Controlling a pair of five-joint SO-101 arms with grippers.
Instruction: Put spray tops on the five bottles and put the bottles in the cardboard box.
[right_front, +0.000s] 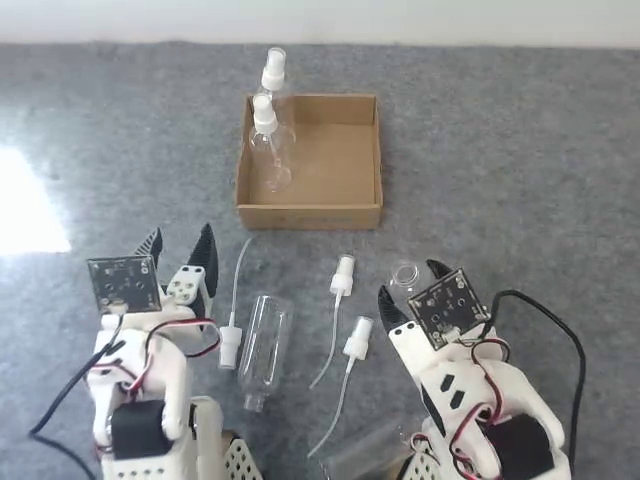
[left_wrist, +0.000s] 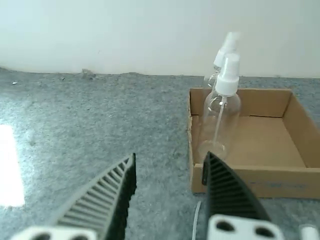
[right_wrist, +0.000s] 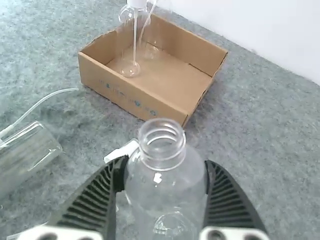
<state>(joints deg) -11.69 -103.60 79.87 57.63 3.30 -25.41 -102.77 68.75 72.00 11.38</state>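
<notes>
The right gripper (right_front: 410, 283) is closed on one clear bottle (right_wrist: 161, 145), a jaw on either side of its body. The bottle stands upright with its neck open and no top, a little in front of the cardboard box (right_front: 310, 215), toward the box's right front corner.

The left gripper (left_wrist: 170, 172) holds nothing. Its jaws are spread wide, in front of the box's left front corner and clear of it.

Between the two grippers, in front of the box, lie three loose spray tops, each with a long thin tube. The first (right_front: 231, 343) is just beside a second clear bottle (right_front: 264, 348), which lies on its side without a top. The second top (right_front: 343, 276) and third top (right_front: 358, 341) lie nearer the right gripper. A third topless bottle (right_front: 362, 455) lies farthest from the box, partly visible beside the right arm's base.

Inside the box, against its left wall, stand two bottles with spray tops fitted, one (right_front: 268, 140) in front of the other (right_front: 273, 72). That makes five bottles. Everything rests on a grey mat (right_front: 520, 150).
</notes>
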